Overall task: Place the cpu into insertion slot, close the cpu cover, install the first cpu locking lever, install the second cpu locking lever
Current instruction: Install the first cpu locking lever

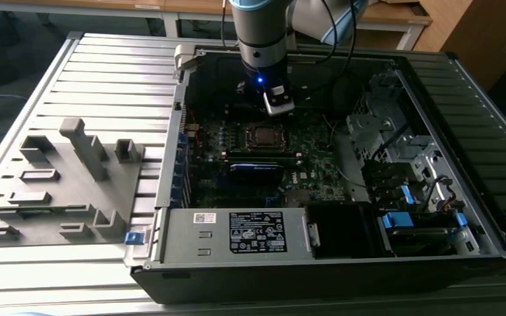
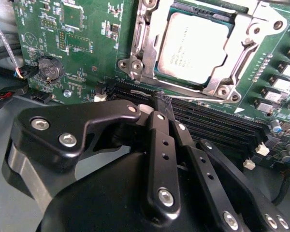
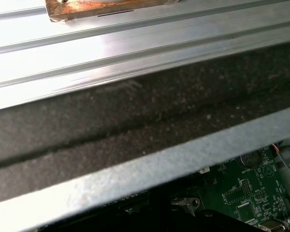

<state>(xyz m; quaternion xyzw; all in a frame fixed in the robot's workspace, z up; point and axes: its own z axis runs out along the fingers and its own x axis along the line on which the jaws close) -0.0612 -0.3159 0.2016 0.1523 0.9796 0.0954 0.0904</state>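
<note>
While the cpu cover [image 2: 253, 29] frames the cpu [image 2: 195, 46], the end effector [image 2: 162, 102] hangs closed, empty.

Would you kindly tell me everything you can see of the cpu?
The cpu is a flat square chip with a dull silver-grey metal top bearing faint print. It lies level in its socket on the green board. The silver cover frames it and appears to lie down over its edges. The tool hangs clear of it.
</note>
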